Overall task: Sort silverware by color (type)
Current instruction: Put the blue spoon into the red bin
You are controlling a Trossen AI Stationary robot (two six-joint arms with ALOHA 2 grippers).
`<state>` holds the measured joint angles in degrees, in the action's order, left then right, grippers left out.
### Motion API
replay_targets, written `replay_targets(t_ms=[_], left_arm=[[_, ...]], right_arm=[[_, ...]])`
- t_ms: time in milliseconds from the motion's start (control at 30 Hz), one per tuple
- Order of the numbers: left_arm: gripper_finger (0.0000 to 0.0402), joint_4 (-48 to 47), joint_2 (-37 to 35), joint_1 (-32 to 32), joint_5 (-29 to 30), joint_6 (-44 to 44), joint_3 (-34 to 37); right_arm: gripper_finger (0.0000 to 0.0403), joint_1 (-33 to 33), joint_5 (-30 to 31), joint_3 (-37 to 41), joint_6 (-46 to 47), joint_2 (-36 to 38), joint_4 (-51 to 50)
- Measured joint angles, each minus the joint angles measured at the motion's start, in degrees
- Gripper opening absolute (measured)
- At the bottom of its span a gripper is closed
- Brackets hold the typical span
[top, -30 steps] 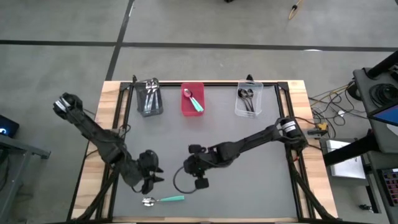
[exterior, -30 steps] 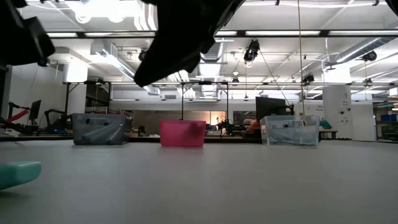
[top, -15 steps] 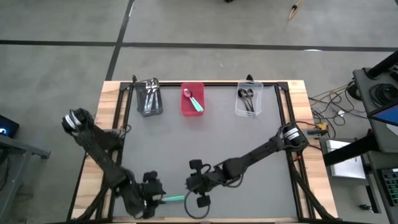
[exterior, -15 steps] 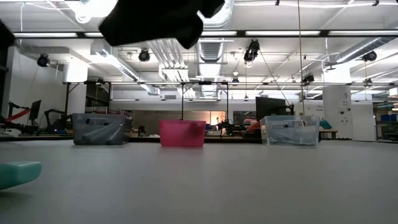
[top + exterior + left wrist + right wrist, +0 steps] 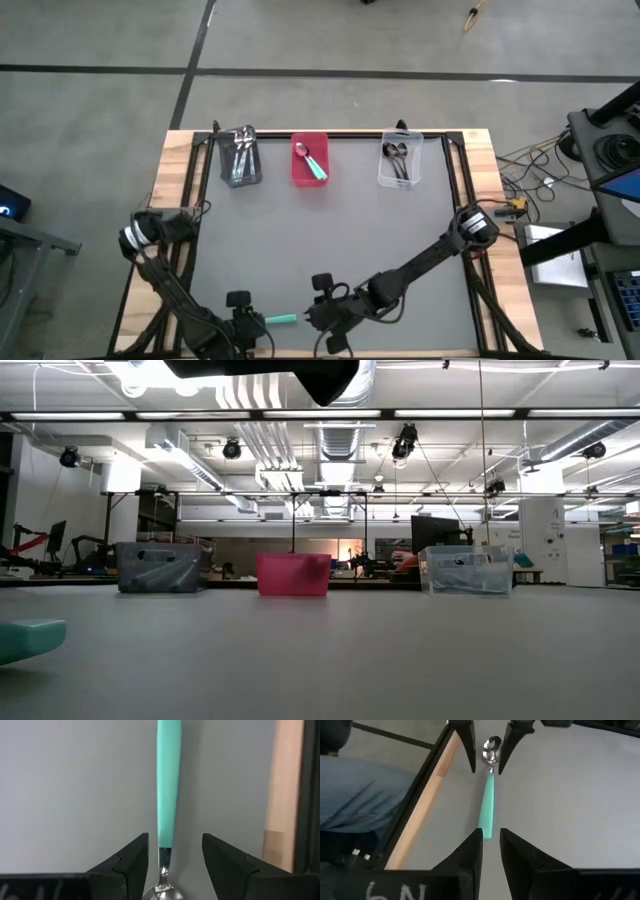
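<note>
Left hand [image 5: 172, 855] open astride teal spoon [image 5: 167, 795], apparently not touching.

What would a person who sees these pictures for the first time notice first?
Probably the single teal-handled spoon lying near the table's front edge, with both grippers closing in on it from opposite ends. The left gripper has its jaws open on either side of the spoon's neck beside the bowl, and the right gripper points at the tip of the handle. Far behind, a grey bin, a pink bin and a clear bin already hold spoons.
</note>
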<state>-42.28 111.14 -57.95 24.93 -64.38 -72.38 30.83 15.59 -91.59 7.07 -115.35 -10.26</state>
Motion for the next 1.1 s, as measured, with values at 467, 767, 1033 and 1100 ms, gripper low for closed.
replay_targets(t_ms=[467,767,1033,1100], left_arm=[[0.0152,-0.4,1.2,0.1,6.5,-1.0,5.1],[0.0097,-2.8,1.5,3.8,14.5,3.6,7.5],[0.0077,-3.4,1.3,5.5,14.7,6.8,7.5],[0.0077,-4.3,0.9,5.3,14.9,6.8,7.5]], right_arm=[[0.0056,-0.6,1.0,2.8,-2.5,-0.1,10.7],[0.0056,-2.2,1.0,2.9,-2.6,-0.1,10.7],[0.0056,-4.7,1.0,3.0,-2.6,-0.1,12.4],[0.0056,-5.5,1.0,3.2,-2.6,-0.1,12.7]])
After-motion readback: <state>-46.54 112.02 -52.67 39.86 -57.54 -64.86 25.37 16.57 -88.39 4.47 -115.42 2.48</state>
